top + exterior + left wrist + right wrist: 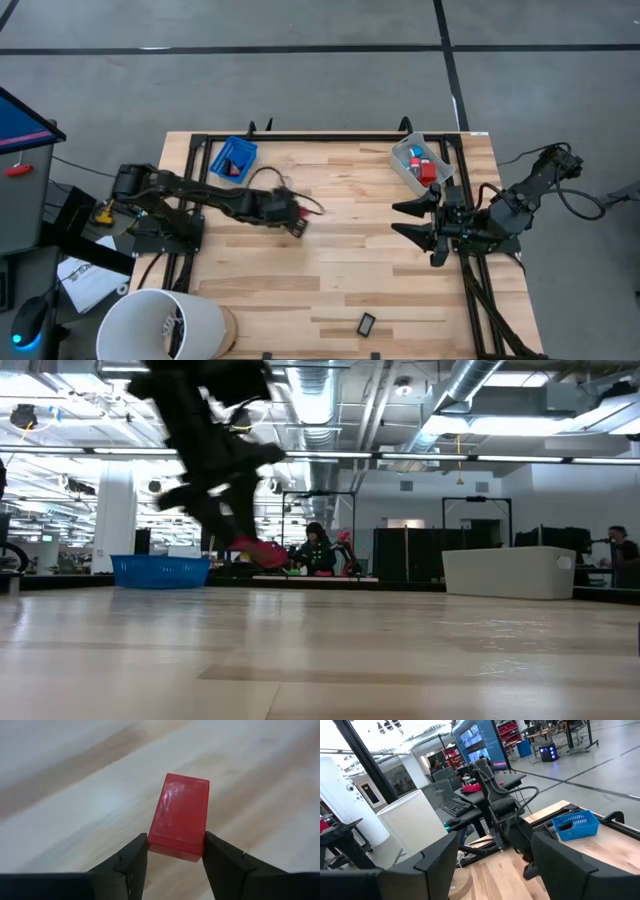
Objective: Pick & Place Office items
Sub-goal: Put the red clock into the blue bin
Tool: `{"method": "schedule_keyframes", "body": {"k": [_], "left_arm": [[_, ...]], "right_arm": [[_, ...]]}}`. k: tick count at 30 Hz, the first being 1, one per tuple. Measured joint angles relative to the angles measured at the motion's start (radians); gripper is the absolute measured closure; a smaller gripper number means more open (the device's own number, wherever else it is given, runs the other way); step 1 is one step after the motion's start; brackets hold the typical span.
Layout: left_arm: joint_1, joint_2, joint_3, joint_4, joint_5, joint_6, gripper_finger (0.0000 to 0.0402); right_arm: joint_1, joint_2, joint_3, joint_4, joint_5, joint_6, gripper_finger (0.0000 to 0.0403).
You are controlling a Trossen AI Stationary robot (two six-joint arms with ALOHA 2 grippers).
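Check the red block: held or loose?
Held: the left gripper pinches the red block between its fingers, off the table.

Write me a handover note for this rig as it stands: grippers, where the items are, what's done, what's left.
Left gripper: shut on a red block, held above the table near its middle.
Right gripper: open, empty, waiting at the right edge beside the clear bin.
Done: the clear bin holds red, blue and pale pieces; the blue tray holds something red.
Left: place the red block; a black rectangle lies at the near edge.
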Motion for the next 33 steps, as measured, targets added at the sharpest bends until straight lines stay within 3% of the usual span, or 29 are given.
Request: {"method": "schedule_keyframes", "body": {"k": [10, 14, 20, 25, 33], "left_arm": [[0.011, -0.284, -0.33, 0.0, -0.216, -0.617, 0.0239], [0.025, -0.43, -0.423, 0.037, -0.311, -0.749, 0.0248], [0.102, -0.599, -0.455, 0.062, -0.413, -0.726, 0.0241], [0.235, -0.661, -0.456, 0.067, -0.439, -0.638, 0.0246], [0.478, -0.671, -0.456, 0.073, -0.381, -0.566, 0.0246]], "right_arm": [[-0.004, -0.007, 0.0, -0.007, 0.0, -0.027, 0.0158], [-0.015, -0.018, 0.0, -0.011, 0.0, -0.042, 0.0158], [-0.033, -0.031, 0.0, -0.012, 0.0, -0.071, 0.0158], [-0.047, -0.039, 0.0, -0.015, 0.0, -0.093, 0.0158], [-0.048, -0.048, 0.0, -0.015, 0.0, -0.102, 0.0158]]}}
